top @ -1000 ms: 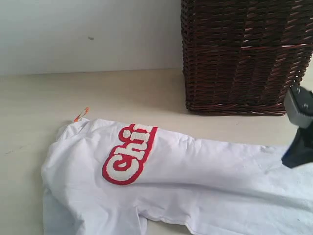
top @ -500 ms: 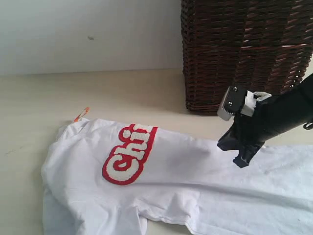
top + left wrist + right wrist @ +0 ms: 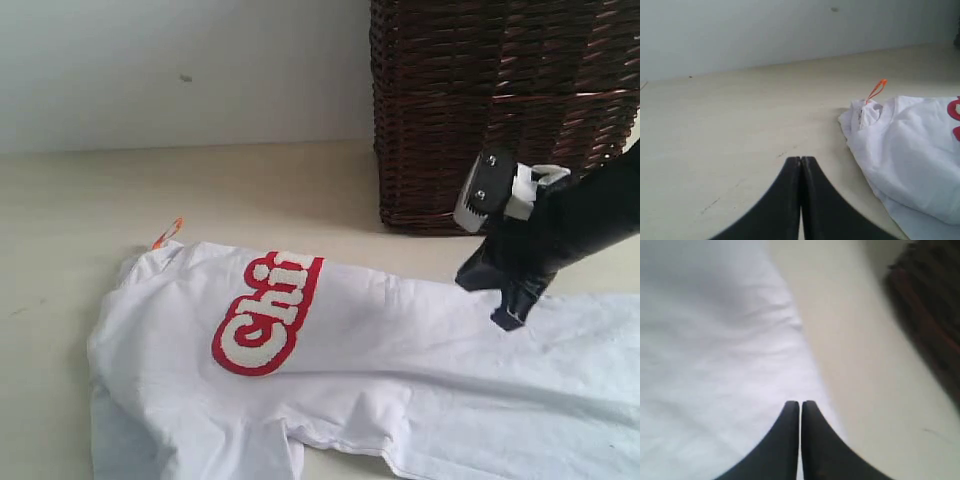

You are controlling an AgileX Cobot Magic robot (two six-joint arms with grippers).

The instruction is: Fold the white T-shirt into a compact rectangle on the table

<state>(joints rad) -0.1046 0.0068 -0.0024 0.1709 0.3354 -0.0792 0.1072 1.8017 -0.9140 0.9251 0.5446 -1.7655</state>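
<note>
white t-shirt (image 3: 420, 370) lies spread on the table (image 3: 70, 190), rumpled, running from left-centre of the exterior view out past its right and bottom edges. fuzzy white lettering w/ red outline (image 3: 265, 315) faces up on the chest; its far end runs under a fold, so only a few letters show. small orange tag (image 3: 166, 233) sticks up at the collar end, right at the fabric edge. dark wicker basket (image 3: 500, 110) stands on the table behind the shirt, near it but not touching, w/ a pale wall (image 3: 180, 70) behind.

r gripper (image 3: 510, 315) hangs tilted down over the shirt's far edge, in front of the basket. jaws pressed together, nothing btwn them. in its wrist view it sits over white cloth, right by the cloth/table border. can't tell if it touches the fabric.

l gripper (image 3: 800, 160) is pinched tight too, empty, over bare table, well apart from the shirt's collar end.
</note>
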